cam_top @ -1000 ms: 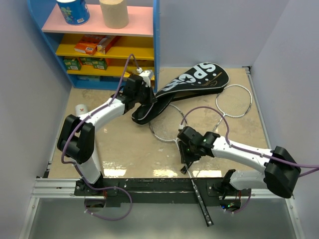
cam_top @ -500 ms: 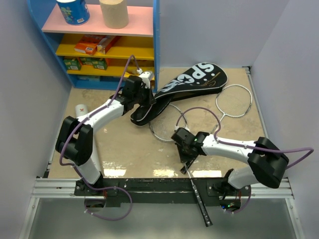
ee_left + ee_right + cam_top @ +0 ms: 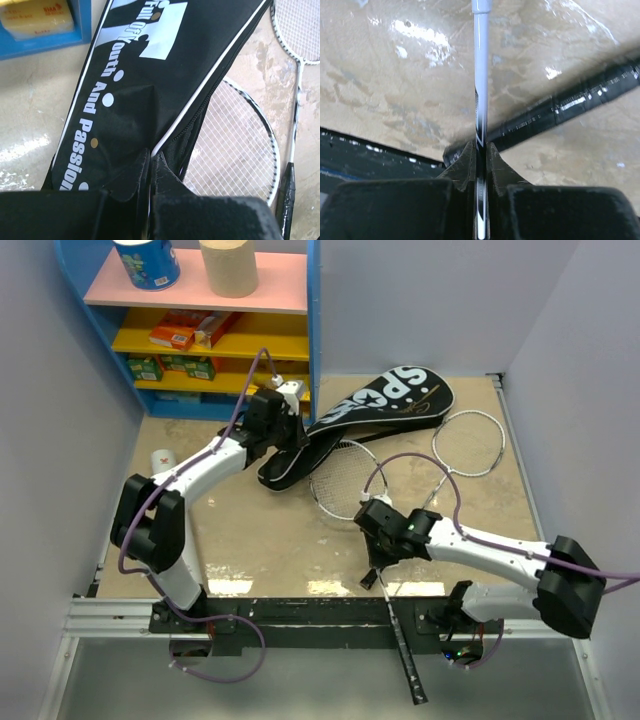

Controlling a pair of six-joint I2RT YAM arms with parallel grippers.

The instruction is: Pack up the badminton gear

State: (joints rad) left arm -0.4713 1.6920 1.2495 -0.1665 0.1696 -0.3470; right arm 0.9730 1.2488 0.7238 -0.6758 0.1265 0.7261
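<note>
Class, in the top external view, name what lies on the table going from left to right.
white tube → black SPORT bag → right-hand racket head

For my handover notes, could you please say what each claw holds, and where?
Left claw pinches the bag at its zipper edge; right claw grips a racket by its shaft.

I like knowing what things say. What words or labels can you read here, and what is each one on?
"Full Of Youth And Passio": black bag, last letter hidden.
"SPO": same bag, large letters, rest unclear.
Shelf boxes, blue can: print too small to read.
Yellow box by the bag: red print blurred.
</note>
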